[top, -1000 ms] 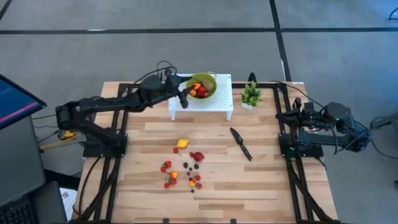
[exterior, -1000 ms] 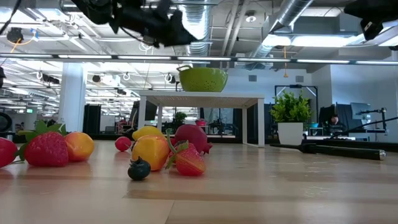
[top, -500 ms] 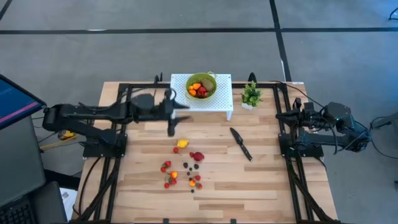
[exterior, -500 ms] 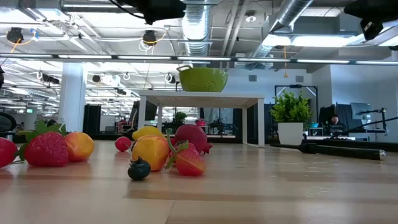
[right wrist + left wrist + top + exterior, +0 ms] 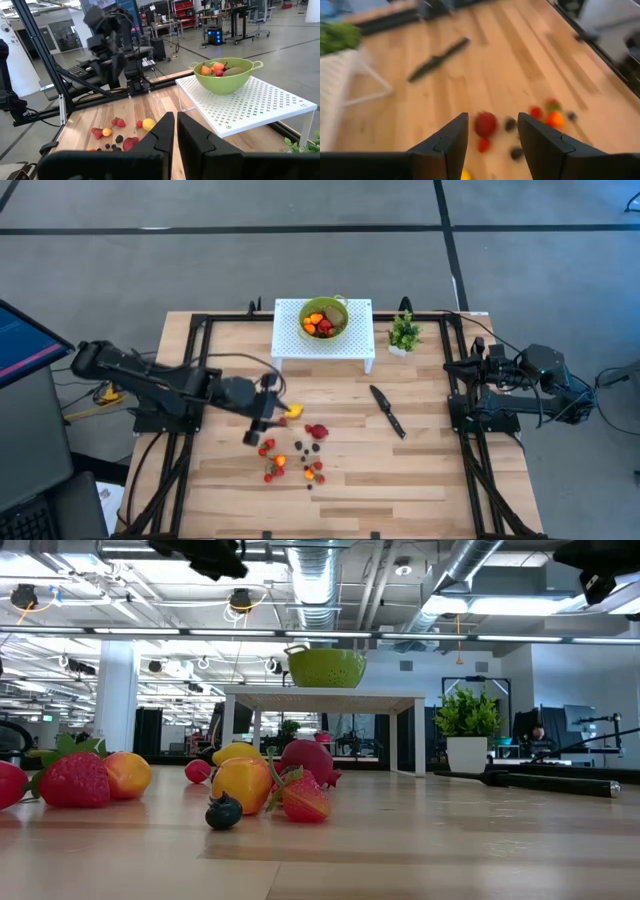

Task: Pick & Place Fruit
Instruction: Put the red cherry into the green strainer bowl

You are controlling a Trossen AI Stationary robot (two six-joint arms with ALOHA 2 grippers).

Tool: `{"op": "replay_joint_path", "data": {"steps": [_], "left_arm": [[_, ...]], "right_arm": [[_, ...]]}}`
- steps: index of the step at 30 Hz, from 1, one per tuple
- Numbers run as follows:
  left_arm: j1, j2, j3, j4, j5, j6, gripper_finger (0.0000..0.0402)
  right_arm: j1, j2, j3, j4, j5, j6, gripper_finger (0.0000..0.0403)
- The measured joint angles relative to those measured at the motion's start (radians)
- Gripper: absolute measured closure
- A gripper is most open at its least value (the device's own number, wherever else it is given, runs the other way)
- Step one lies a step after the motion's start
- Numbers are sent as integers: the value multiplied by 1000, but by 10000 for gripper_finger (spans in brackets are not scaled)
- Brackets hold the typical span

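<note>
The left gripper (image 5: 262,420) hangs above the wooden table (image 5: 420,470), at the nine o'clock edge of the loose fruit (image 5: 295,452), its fingers (image 5: 451,142) spread apart with nothing between them. The loose fruit lies scattered near the table's middle, with a yellow piece (image 5: 293,411) just beside the gripper. More fruit sits in a green bowl (image 5: 325,318) on a white stand (image 5: 355,345) at twelve o'clock. A black knife (image 5: 387,410) lies at three o'clock of the scatter. The right gripper (image 5: 176,131) waits at the table's three o'clock edge, fingers nearly together and empty.
</note>
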Motion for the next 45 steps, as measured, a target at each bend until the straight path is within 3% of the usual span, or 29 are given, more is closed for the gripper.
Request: {"op": "replay_joint_path", "data": {"steps": [14,21,34,45], "left_arm": [[-143,11,-2,-156,-33,-130,244],[-73,55,-2,-173,-51,-219,244],[42,290,-2,-222,-3,-181,244],[121,392,-2,-219,22,-177,244]], "right_arm": [[0,0,0,0,0,0,386],[0,0,0,0,0,0,386],[0,0,0,0,0,0,386],[0,0,0,0,0,0,386]]}}
